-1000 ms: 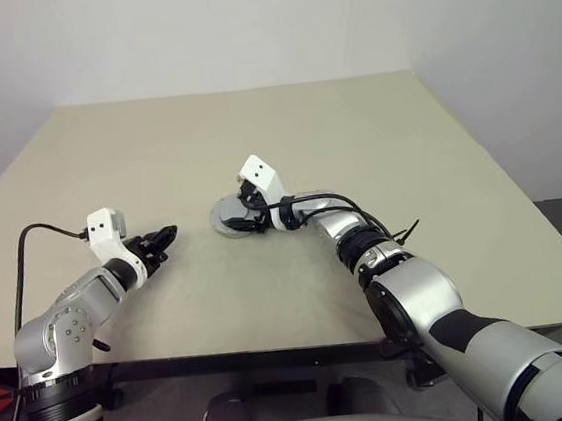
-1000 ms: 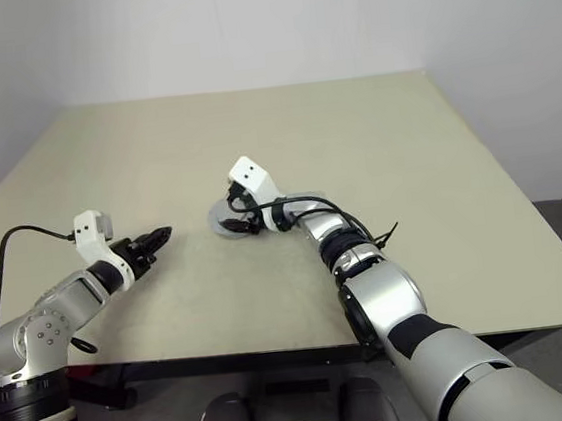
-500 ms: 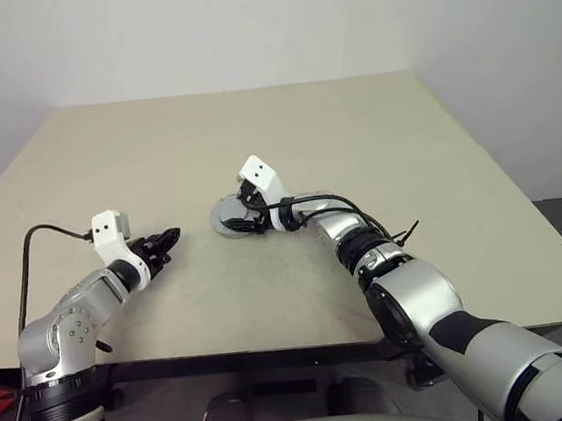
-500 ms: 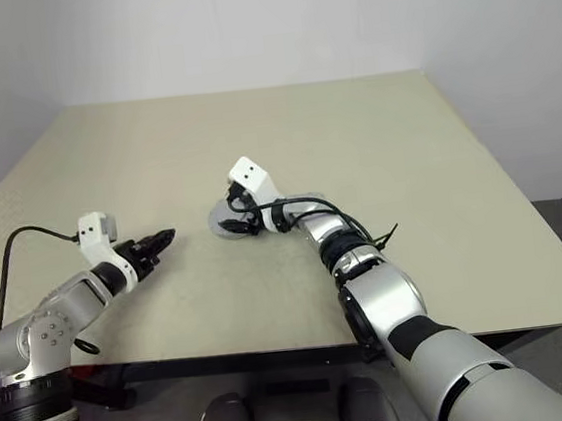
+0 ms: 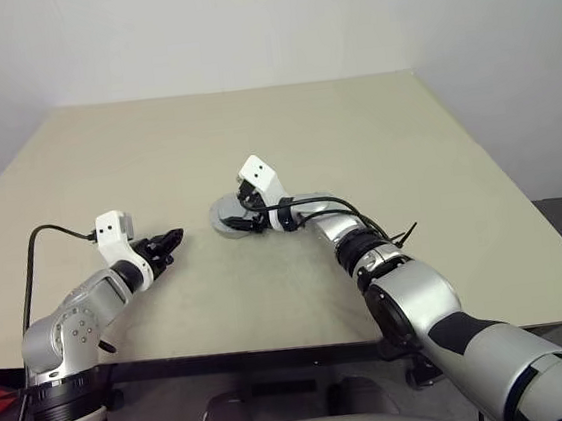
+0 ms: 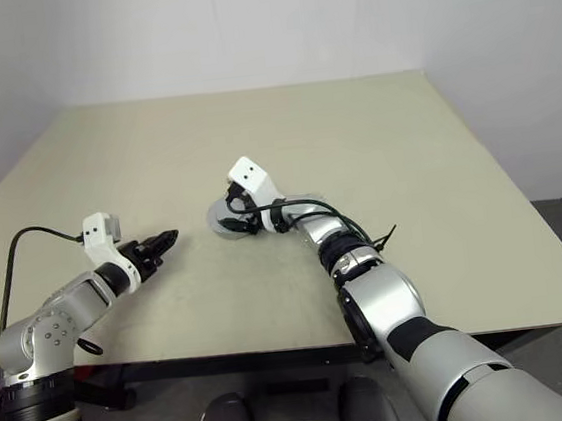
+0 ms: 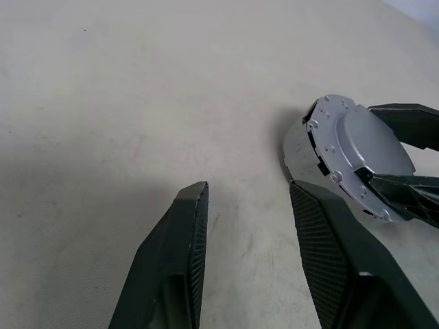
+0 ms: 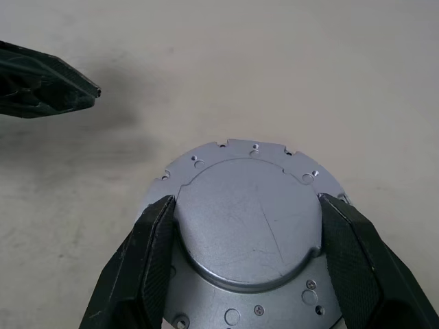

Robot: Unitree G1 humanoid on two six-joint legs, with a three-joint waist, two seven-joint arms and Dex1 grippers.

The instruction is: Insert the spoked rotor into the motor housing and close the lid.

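Note:
The silver round motor housing (image 5: 224, 216) lies on the table's middle with its domed lid (image 8: 250, 226) sitting flat on it. The spoked rotor is hidden. My right gripper (image 8: 250, 205) reaches in from the right, and its two black fingers (image 8: 154, 253) press the dome's opposite sides, shut on the lid. My left gripper (image 5: 172, 244) hovers low over the table to the left of the housing, a short gap away, pointing at it. Its fingers (image 7: 185, 233) are open with bare table between them. The housing's flange (image 7: 329, 137) shows ahead of them.
The beige table (image 5: 353, 132) stretches wide around the housing, with its front edge close below both arms. A black cable (image 5: 47, 232) loops off my left wrist. A plain wall stands behind the table.

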